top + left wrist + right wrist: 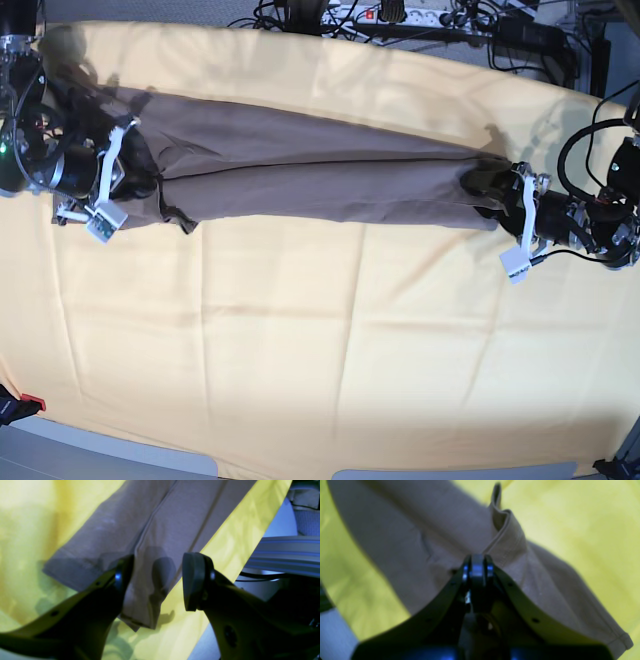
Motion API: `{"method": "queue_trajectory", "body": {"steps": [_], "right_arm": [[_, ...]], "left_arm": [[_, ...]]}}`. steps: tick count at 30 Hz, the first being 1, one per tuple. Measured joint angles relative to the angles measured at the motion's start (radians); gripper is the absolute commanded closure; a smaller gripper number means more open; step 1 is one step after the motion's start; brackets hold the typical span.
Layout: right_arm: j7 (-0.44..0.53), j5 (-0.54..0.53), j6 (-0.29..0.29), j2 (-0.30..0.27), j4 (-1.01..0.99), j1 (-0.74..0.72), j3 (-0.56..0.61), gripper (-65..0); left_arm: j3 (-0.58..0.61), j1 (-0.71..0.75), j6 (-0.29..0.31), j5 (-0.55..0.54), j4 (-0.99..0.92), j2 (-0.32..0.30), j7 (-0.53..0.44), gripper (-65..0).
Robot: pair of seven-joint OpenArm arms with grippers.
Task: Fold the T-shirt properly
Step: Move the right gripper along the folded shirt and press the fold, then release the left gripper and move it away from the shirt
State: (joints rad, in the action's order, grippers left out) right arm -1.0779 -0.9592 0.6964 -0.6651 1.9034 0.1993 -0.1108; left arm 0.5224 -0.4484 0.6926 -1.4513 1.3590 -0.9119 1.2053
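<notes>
Left pincer (156, 580) agape over T-shirt (160, 530), yellow cloth (30, 525) beneath

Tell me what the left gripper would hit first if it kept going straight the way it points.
Probably the T-shirt. The open left gripper points at the folded end, which lies between its fingers on the yellow cloth. Depth is unclear, so contact may already be near.
</notes>
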Motion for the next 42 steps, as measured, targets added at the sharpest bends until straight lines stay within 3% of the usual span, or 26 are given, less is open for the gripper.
{"method": "queue_trajectory", "body": {"steps": [3,14,24,30,37,41,42], "right_arm": [[-0.014,-0.002,0.0,-0.017,0.062,0.052,0.0,0.0],[-0.22,-0.003,0.0,-0.023,0.119,0.134,-0.034,0.0],[-0.24,-0.003,0.0,-0.147,0.119,0.134,-0.043,0.0],[-0.235,0.024,0.0,-0.147,0.116,0.226,-0.043,0.0],[-0.22,0.069,0.0,-0.146,0.111,0.233,-0.043,0.0],[-0.227,0.042,0.0,-0.146,0.117,0.232,-0.043,-24.1],[-0.241,0.03,0.0,-0.146,0.127,0.23,-0.044,-27.6]], "left_arm": [[0.0,0.0,0.0,0.0,0.0,0.0,0.0,-31.2],[0.0,0.0,0.0,0.0,0.0,0.0,-0.001,-31.2],[0.0,-0.006,0.0,0.061,0.0,-0.004,0.0,-31.2],[0.0,-0.014,0.0,0.061,0.0,-0.022,0.0,-31.2],[0.0,-0.115,0.0,0.06,0.0,-0.05,-0.002,-31.2],[0.0,-0.163,0.0,0.061,0.001,-0.08,0.003,-31.2],[0.0,-0.176,0.0,0.06,0.001,-0.09,0.003,-31.2]]}}
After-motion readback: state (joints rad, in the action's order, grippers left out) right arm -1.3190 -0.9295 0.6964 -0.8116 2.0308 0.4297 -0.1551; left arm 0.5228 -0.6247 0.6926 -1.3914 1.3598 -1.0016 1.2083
